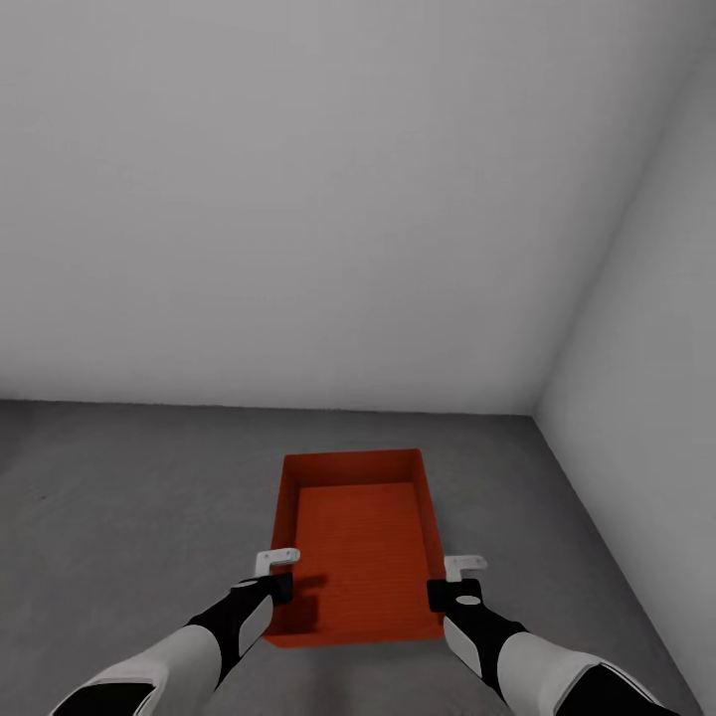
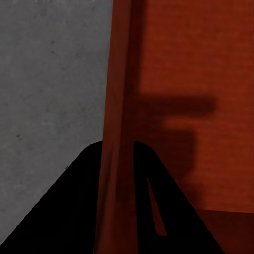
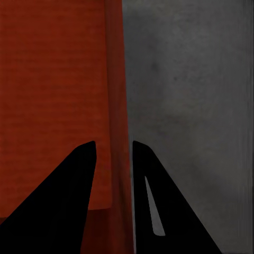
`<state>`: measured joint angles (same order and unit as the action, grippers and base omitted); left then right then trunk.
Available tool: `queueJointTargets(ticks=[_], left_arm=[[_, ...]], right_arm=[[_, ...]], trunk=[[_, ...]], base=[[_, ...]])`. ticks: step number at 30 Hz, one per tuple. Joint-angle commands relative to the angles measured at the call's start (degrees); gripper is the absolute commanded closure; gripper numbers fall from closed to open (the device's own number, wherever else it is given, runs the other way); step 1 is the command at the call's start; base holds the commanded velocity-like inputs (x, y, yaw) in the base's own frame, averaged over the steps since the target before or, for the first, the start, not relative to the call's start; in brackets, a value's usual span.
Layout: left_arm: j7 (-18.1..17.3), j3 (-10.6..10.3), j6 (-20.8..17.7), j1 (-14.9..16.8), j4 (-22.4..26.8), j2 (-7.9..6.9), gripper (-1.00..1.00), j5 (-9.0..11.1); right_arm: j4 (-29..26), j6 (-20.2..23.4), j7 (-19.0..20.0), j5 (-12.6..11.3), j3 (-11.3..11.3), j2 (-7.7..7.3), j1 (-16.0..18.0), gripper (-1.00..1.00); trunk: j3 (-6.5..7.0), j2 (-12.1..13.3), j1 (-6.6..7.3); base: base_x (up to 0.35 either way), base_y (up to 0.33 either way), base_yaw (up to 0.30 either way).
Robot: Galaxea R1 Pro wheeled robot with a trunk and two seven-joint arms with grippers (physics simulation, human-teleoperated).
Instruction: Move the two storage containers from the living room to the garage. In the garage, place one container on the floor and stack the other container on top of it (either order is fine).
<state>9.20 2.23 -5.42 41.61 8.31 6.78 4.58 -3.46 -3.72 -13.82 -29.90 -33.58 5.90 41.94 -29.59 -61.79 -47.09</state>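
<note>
An orange bin (image 1: 358, 542) is held above the grey garage floor (image 1: 119, 517) near a white corner. Both sets of fingers, left (image 1: 283, 575) and right (image 1: 452, 582), grip its side walls. Keep hold of it.

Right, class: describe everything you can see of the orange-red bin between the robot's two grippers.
The bin is a shallow, open-top rectangular box, orange-red, plastic-looking, with finely ribbed walls and base. It is empty and level, over the grey concrete floor near a white-walled corner. The left gripper straddles its left wall, one finger inside, and the right gripper straddles its right wall. It is held above the floor, not resting on it.
</note>
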Motion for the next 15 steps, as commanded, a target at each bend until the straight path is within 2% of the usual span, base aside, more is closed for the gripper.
queueJointTargets(ticks=[1, 6, 15], left_arm=[[0.29, -2.26, -0.29, -0.04, -0.58, -2.47, 1.00, 1.92], [0.29, -2.31, -0.29, -0.04, -0.58, -2.47, 1.00, 1.92], [0.30, -2.22, -0.29, -0.04, -0.58, -2.47, 1.00, 1.92]], right_arm=[[-0.24, -0.85, 3.18, 0.37, 1.59, -0.89, 0.07, 1.00], [-0.24, -0.85, 3.18, 0.37, 1.59, -0.89, 0.07, 1.00], [-0.24, -0.85, 3.18, 0.37, 1.59, -0.89, 0.07, 1.00]], trunk=[[-0.05, -0.04, 0.00], [-0.05, -0.04, 0.00], [-0.05, -0.04, 0.00]], base=[[0.000, 0.000, -0.240], [0.000, 0.000, -0.231], [0.000, 0.000, -0.034]])
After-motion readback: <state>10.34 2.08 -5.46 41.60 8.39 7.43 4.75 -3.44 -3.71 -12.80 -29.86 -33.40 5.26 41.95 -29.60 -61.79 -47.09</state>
